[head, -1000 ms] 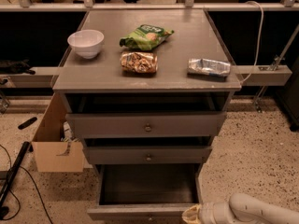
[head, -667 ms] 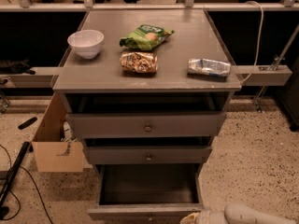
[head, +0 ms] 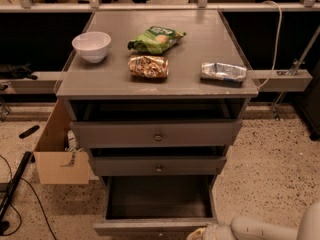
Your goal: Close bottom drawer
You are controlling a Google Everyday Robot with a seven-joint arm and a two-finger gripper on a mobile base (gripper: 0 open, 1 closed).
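Note:
The bottom drawer [head: 157,199] of the grey cabinet stands pulled far out, its dark box interior open to view and its grey front [head: 145,228] at the frame's lower edge. The knob is cut off by the frame edge. My gripper [head: 196,233] is at the bottom of the view, just in front of the right part of the drawer front, on a white arm [head: 260,229] coming in from the lower right. Most of the gripper is below the frame.
The middle drawer [head: 157,166] and the top drawer [head: 156,133] stand slightly out. On the cabinet top lie a white bowl [head: 91,46], a green bag [head: 156,39], a brown bag [head: 148,66] and a silver packet [head: 223,72]. A cardboard box [head: 57,151] stands at the left, with cables on the floor.
My gripper and arm have dropped lower and shifted slightly left along the drawer front, and more of the arm shows. The drawer has not visibly moved.

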